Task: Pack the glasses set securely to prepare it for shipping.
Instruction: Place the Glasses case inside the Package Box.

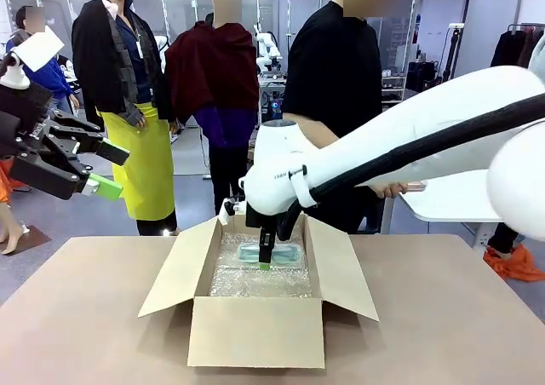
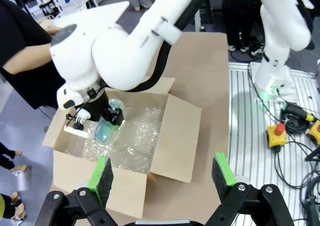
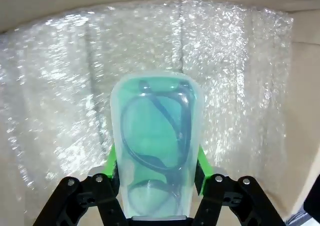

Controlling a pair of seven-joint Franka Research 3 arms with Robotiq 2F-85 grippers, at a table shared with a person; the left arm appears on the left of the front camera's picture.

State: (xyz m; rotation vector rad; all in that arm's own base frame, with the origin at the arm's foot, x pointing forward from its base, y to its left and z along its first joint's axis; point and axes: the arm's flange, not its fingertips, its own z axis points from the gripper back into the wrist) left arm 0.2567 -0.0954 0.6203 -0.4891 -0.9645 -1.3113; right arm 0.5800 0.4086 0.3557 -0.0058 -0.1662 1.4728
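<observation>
Evidently, with the cardboard box (image 1: pixel 255 330) standing open and lined with bubble wrap (image 1: pixel 255 284), the left gripper (image 1: pixel 108 169) is hanging wide open up beside the box while the right gripper (image 1: pixel 265 262) is clamping the mint-green pack (image 3: pixel 156 141) low inside it, so covering and closing are seemingly remaining.

The box (image 1: pixel 255 330) stands on the table (image 1: pixel 85 317), flaps spread, with wrap (image 1: pixel 255 283) lining its floor. The right gripper (image 1: pixel 266 261) reaches down inside the box, and the pack (image 3: pixel 156 136) sits clamped between its fingers, over the wrap, which spreads ahead of and to both sides of that gripper. The left gripper (image 1: pixel 109 170) hangs high, left of the box and well apart from it, with the box below and ahead of it. A person (image 1: pixel 332 61) stands beyond the right gripper, behind the box.
</observation>
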